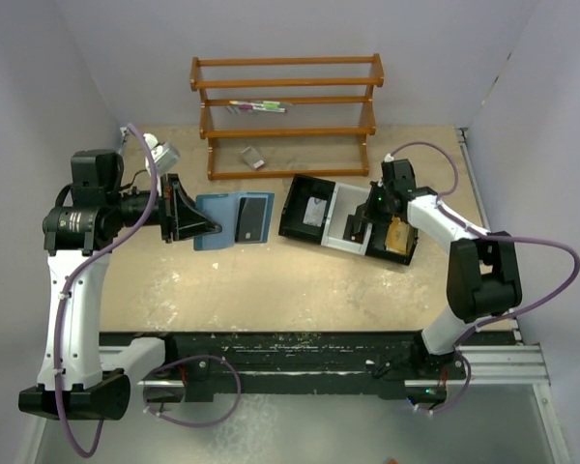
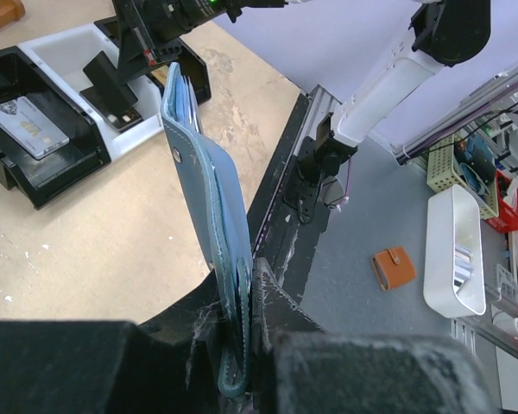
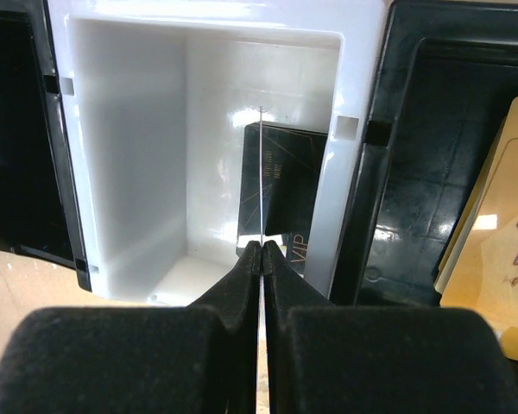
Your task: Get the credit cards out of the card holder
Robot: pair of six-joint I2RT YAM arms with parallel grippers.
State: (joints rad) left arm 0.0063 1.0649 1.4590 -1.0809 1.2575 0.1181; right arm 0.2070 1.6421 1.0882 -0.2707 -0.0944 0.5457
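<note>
From above, your left gripper (image 1: 205,224) is clamping the blue card holder (image 1: 222,208) left of centre, with a dark card (image 1: 254,220) showing inside. Your right gripper (image 1: 360,225) is hanging over the tray (image 1: 292,215). In the left wrist view, the holder is standing edge-on. In the right wrist view, the jaws are pinching a thin card (image 3: 261,172) at centre.

I see the card holder (image 1: 234,220) left of the tray (image 1: 292,220), the rack (image 1: 290,83) behind both. One card (image 1: 314,211) lies in the tray's left compartment, a second card (image 3: 285,185) in the middle.
</note>
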